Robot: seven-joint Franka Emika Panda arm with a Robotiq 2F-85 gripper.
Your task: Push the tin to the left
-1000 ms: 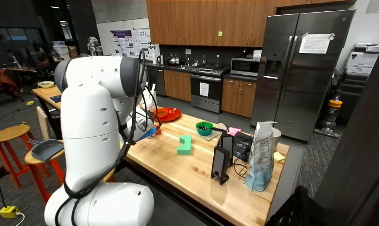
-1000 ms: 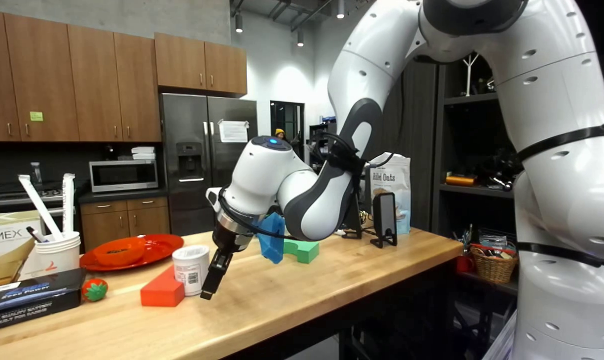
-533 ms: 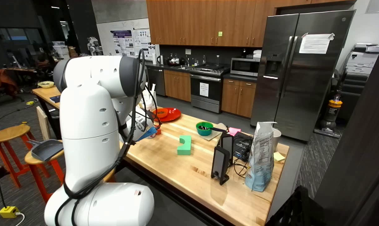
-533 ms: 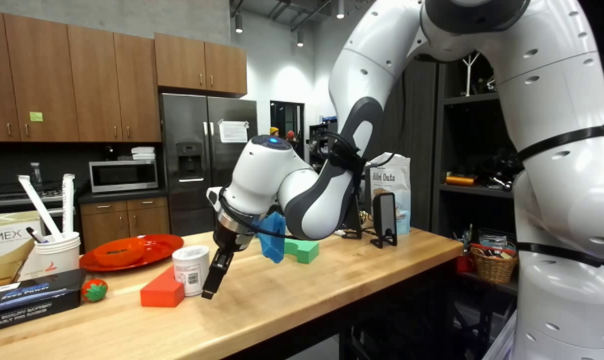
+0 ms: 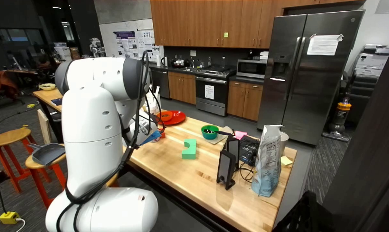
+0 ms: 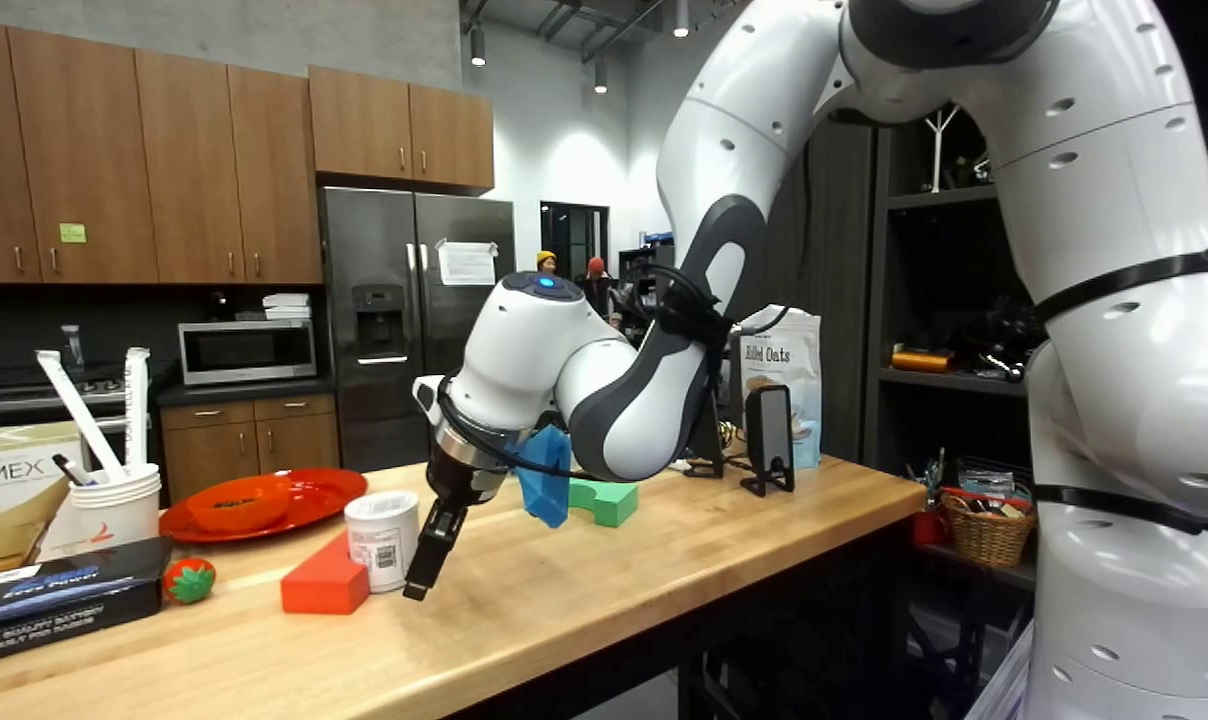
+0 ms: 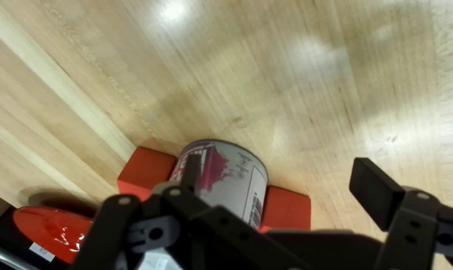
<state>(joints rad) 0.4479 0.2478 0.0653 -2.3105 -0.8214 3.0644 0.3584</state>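
Note:
The tin [image 6: 383, 541] is a white can with a printed label and barcode. It stands upright on the wooden table against a red block [image 6: 326, 581] in an exterior view. In the wrist view the tin [image 7: 232, 176] shows its pink and grey label, with red block parts [image 7: 286, 208] on both sides of it. My gripper [image 6: 420, 580] points down at a slant just right of the tin, low over the table. In the wrist view the gripper [image 7: 284, 180] is open with nothing between its fingers. One finger overlaps the tin's side; whether it touches cannot be told.
Beyond the tin are a red plate [image 6: 339, 490] with an orange bowl [image 6: 239, 503], white cups [image 6: 114, 505], a toy strawberry [image 6: 189, 580] and a black box [image 6: 64, 600]. A green block [image 5: 189, 149], green bowl [image 5: 210, 131], speakers [image 5: 226, 167] and oats bag [image 5: 268, 161] stand farther along the table.
The arm, gripper, tin and red block look practically still. Only people in the far background by the doorway have moved, and one in a red hat has come into view.

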